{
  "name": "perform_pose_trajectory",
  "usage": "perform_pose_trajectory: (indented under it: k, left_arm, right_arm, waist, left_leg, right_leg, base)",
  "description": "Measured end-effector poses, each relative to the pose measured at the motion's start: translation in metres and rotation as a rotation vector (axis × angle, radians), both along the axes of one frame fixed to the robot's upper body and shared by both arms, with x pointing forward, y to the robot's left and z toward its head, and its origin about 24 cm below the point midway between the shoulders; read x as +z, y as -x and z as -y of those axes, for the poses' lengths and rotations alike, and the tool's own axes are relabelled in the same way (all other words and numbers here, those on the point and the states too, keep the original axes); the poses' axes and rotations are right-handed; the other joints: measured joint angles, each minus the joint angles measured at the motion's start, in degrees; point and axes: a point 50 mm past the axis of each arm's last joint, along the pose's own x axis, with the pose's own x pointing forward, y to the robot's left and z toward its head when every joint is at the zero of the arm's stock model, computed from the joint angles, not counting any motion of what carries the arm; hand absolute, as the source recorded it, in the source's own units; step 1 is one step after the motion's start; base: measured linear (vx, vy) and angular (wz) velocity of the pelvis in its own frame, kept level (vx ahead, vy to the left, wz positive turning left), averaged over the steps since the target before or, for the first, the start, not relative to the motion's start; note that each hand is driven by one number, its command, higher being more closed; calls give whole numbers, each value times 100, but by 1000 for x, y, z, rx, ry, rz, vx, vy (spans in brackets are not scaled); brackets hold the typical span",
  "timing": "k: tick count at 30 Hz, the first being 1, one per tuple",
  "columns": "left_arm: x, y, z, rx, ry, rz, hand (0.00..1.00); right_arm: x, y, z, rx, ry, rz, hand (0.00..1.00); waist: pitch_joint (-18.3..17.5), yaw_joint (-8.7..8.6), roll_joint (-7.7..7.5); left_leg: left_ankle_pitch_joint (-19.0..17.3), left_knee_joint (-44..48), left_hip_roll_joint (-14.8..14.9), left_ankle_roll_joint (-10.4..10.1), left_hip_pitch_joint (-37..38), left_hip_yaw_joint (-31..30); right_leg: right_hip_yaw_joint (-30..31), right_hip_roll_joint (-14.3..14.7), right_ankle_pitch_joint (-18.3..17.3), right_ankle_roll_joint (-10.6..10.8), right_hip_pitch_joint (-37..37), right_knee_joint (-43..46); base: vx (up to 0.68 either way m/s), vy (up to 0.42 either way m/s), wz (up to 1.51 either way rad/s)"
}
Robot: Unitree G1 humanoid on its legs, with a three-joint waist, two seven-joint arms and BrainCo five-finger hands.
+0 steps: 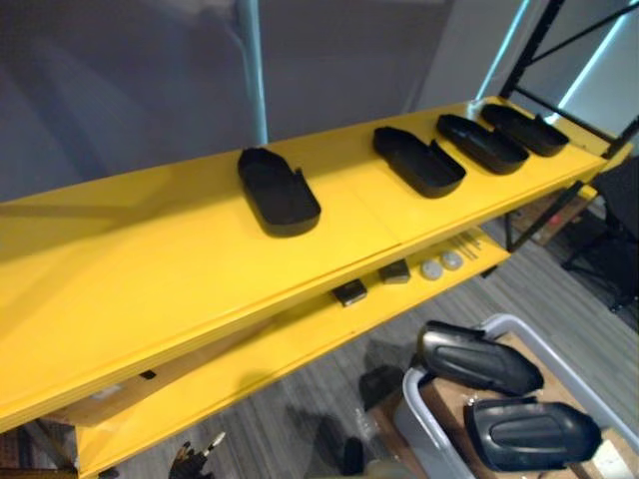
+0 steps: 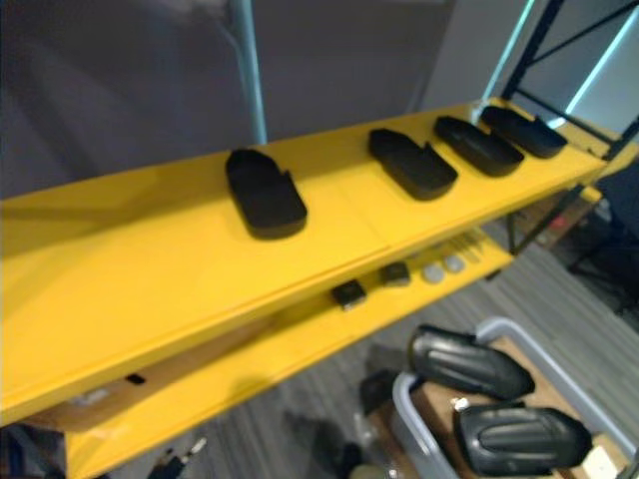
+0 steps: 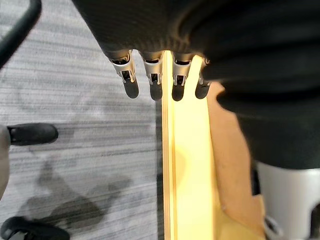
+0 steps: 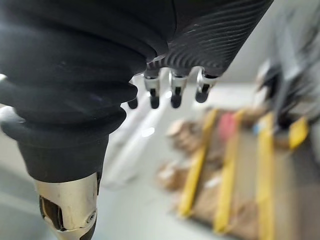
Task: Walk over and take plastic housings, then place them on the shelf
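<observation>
Across the middle of the head views, running from lower left to upper right, the top board of the yellow shelf (image 1: 150,269) carries four black plastic housings. All four lie open side up. The nearest housing (image 1: 279,190) sits alone near the centre of the frame. The second housing (image 1: 418,160), third housing (image 1: 481,143) and fourth housing (image 1: 524,129) lie close together in a row toward the upper right.

At the lower right stands a grey bin (image 1: 424,424), with two more black housings inside it, one housing (image 1: 477,359) above the other housing (image 1: 529,431).

On the shelf's lower board (image 1: 300,349), right of centre, sit two small dark blocks (image 1: 349,291) and two small pale discs (image 1: 430,269).

In its wrist view the left hand (image 3: 150,35) hangs over the grey striped carpet (image 3: 75,150), beside a yellow shelf edge. Its fingers (image 3: 155,85) are loose and apart, with nothing in them. The right hand (image 4: 210,35) is likewise empty in its own wrist view, with its fingers (image 4: 176,90) relaxed against a blurred background.
</observation>
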Motion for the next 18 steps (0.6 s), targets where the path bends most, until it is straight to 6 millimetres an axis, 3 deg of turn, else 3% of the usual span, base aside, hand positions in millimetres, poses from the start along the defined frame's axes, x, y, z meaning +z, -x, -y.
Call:
perform_pose_trajectory:
  k: [3,5,6,9,11,15,18]
  left_arm:
    - [-1,-2,5,-12,7,4,0]
    - [-2,-3,10,-7,10,5,0]
    - [-2,-3,14,-3,13,3,0]
    - [-3,-3,19,-41,10,-5,0]
    - [-4,1,20,-59,2,-12,0]
    - [-3,0,21,-67,-1,-5,0]
    - [-3,-1,20,-76,-8,-1,0]
  right_arm:
    - [11,-43,-36,372,40,56,0]
    - [10,-64,-55,586,33,59,0]
    - [6,-78,-69,718,13,50,0]
    - [-7,-95,-83,845,-6,-8,0]
    - [-27,-109,-96,972,-53,-94,0]
    - [-51,-117,-115,1197,-117,-188,0]
    - [-82,-119,-132,1368,-193,-322,0]
  waist:
    - [-7,36,3]
    - [-3,133,21]
    - [-4,268,51]
    - [14,338,110]
    - [9,432,142]
    - [17,456,130]
    - [29,482,102]
  left_leg:
    - [2,47,-2,5,-91,-119]
    - [12,61,-2,20,-110,-233]
    - [15,77,2,25,-139,-270]
    - [37,92,-9,54,-192,-522]
    - [41,93,-27,60,-178,-579]
    - [72,85,-88,109,-188,-729]
    - [86,80,-127,131,-194,-744]
  right_leg:
    - [-96,-30,1,0,-4,-1]
    - [-180,-47,2,-1,2,-1]
    - [-222,-55,3,-2,5,-1]
    - [-469,-107,2,-3,78,-2]
    - [-514,-140,1,-3,134,-5]
    - [-663,-217,1,0,194,-26]
    - [-686,-257,12,17,195,-53]
  base:
    - [-12,-7,17]
    - [3,-14,27]
    - [-4,-12,17]
    - [3,-4,43]
    - [-10,26,22]
    - [-29,18,15]
    - [-31,13,4]
